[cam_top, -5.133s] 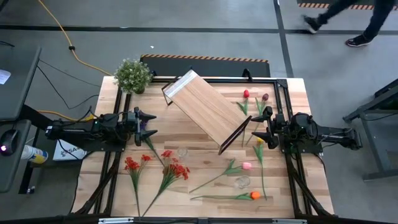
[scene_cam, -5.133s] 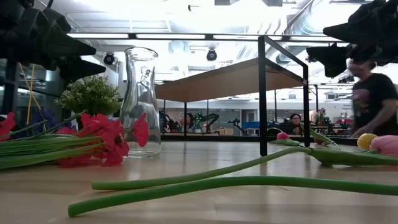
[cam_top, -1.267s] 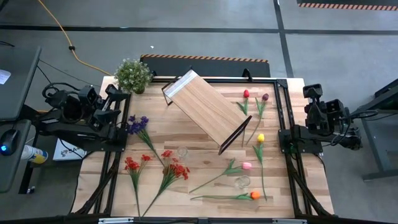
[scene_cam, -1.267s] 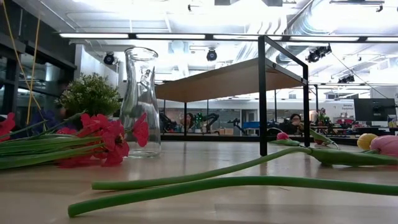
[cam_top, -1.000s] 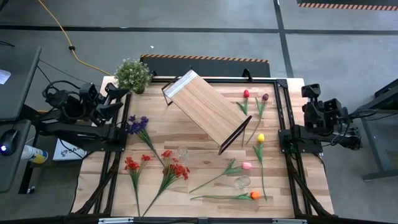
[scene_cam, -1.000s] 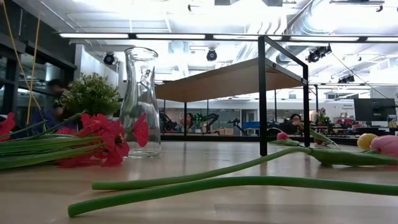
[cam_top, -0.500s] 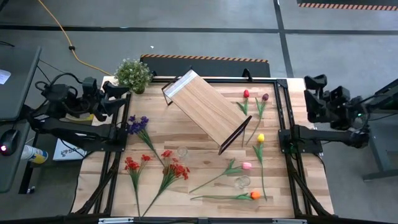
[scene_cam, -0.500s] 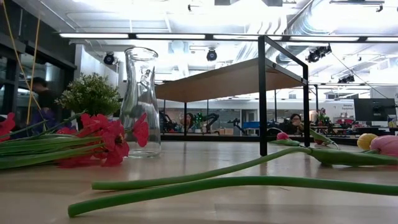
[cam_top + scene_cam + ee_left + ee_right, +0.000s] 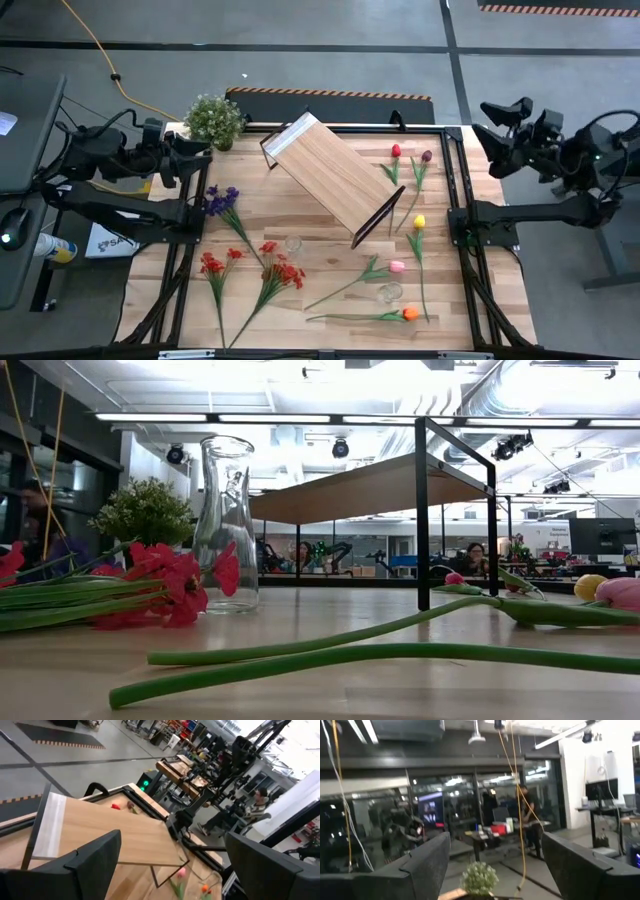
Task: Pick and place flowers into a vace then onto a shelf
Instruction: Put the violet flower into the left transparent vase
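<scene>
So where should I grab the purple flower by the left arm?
Grip the purple flower mid-stem, just below the blossom, coming straight down with the open left gripper. The stem lies flat on the table, running diagonally, so set the fingers across it.

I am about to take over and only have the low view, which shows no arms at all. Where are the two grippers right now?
Observer: The left gripper is open, off the table's left edge, beside the potted plant.
Operator: And the right?
Observer: The right gripper is open too, raised beyond the table's far right corner.
Operator: Is any flower in a vase yet?
Observer: No. From above, the flowers, such as the orange tulip, all lie flat on the table, and the shelf is bare.
</scene>
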You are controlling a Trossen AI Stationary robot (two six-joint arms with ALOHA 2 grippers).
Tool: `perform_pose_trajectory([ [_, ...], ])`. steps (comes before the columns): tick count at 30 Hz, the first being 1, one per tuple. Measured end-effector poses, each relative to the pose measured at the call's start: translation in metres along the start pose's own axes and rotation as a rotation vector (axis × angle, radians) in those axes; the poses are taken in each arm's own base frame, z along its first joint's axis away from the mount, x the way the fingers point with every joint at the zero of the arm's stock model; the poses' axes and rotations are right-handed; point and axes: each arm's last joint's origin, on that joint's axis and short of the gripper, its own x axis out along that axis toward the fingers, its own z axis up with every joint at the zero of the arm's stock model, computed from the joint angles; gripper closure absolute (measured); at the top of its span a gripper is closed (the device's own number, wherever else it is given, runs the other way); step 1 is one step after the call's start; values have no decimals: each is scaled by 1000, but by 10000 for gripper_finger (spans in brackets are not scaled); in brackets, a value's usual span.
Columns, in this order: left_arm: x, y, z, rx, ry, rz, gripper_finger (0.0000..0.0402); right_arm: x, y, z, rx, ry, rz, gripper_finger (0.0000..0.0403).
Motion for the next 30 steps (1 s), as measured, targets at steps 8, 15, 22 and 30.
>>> perform_pose_trajectory([
  [8, 3, -8, 9, -9, 69, 54, 11, 18, 7, 14, 45, 143, -15, 100],
  [15, 11, -17, 16, -3, 198, 161, 11, 28, 10, 15, 78, 248, -33, 100],
  [22, 17, -30, 28, 1, 294, 230, 11, 33, 11, 9, 122, 334, -56, 100],
  [30, 15, -38, 37, -101, 403, 296, 12, 31, 11, 1, 166, 416, -86, 100],
])
